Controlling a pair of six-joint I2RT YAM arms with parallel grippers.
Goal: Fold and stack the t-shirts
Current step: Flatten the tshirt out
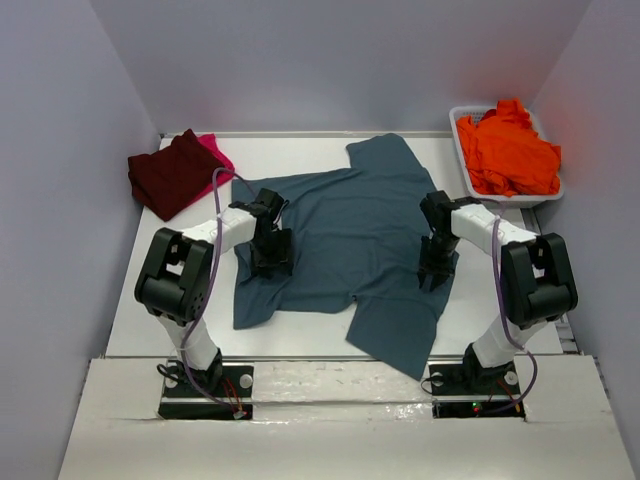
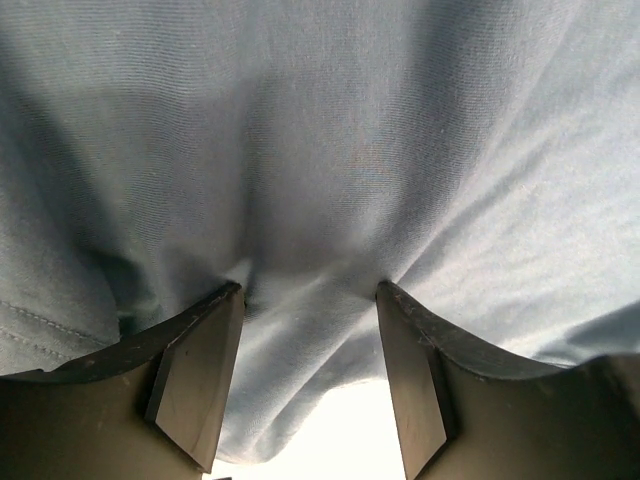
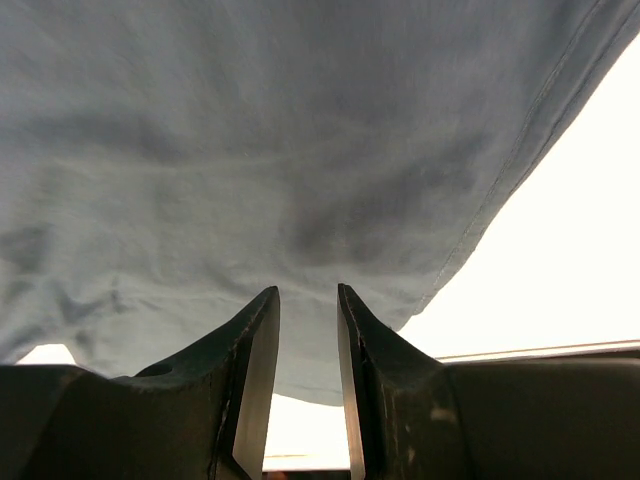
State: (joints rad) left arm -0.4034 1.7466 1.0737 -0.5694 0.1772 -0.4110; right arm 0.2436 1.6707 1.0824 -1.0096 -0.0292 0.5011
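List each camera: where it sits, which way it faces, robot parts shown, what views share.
Top external: above and behind the bases, looking down at the table; shows both arms, left gripper, right gripper.
Left wrist: on the left arm, facing down past its fingers onto the teal-blue t-shirt.
Right wrist: likewise, its fingers at the shirt's edge.
Shared: all three show that t-shirt.

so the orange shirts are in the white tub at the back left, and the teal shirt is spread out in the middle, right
Not left: the top view shows the white tub with the orange shirts at the back right. The teal shirt is spread out in the middle.
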